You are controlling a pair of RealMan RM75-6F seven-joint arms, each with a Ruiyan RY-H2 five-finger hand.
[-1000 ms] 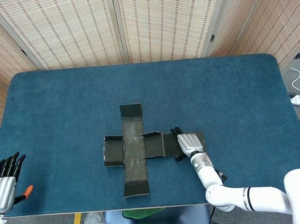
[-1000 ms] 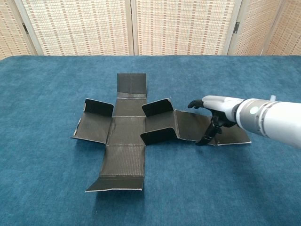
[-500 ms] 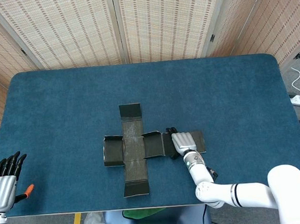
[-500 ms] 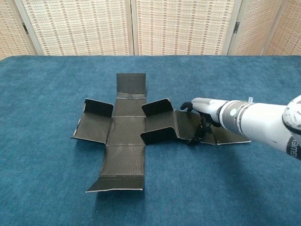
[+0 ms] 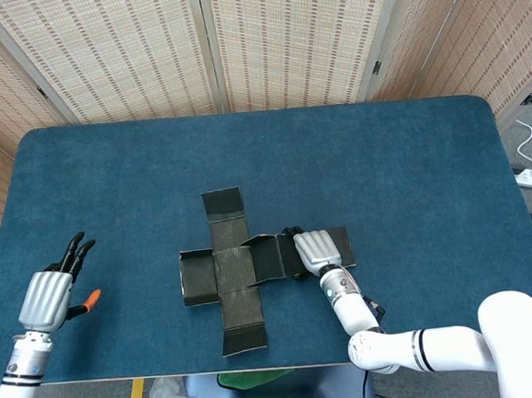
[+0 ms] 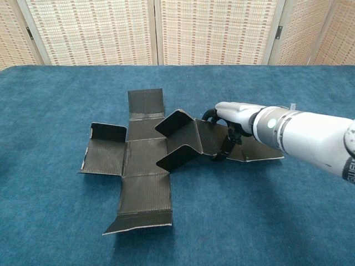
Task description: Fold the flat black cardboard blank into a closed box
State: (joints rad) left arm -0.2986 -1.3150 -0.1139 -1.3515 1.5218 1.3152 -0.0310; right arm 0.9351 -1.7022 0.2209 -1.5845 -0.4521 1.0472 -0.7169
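A cross-shaped flat black cardboard blank (image 5: 235, 271) lies near the middle of the blue surface (image 5: 383, 162), toward its front edge, mostly unfolded, with its end flaps and right-hand panel partly raised. The right hand (image 6: 230, 119) rests on that panel, fingers curled over its fold. The left hand (image 5: 50, 294) hovers open near the surface's left edge; most folding remains.

Cardboard blank (image 5: 233, 273) mid-counter (image 5: 411, 169); right hand (image 5: 314, 249) fingers (image 6: 219, 156) on its right panel; left hand (image 5: 49, 297) well left.
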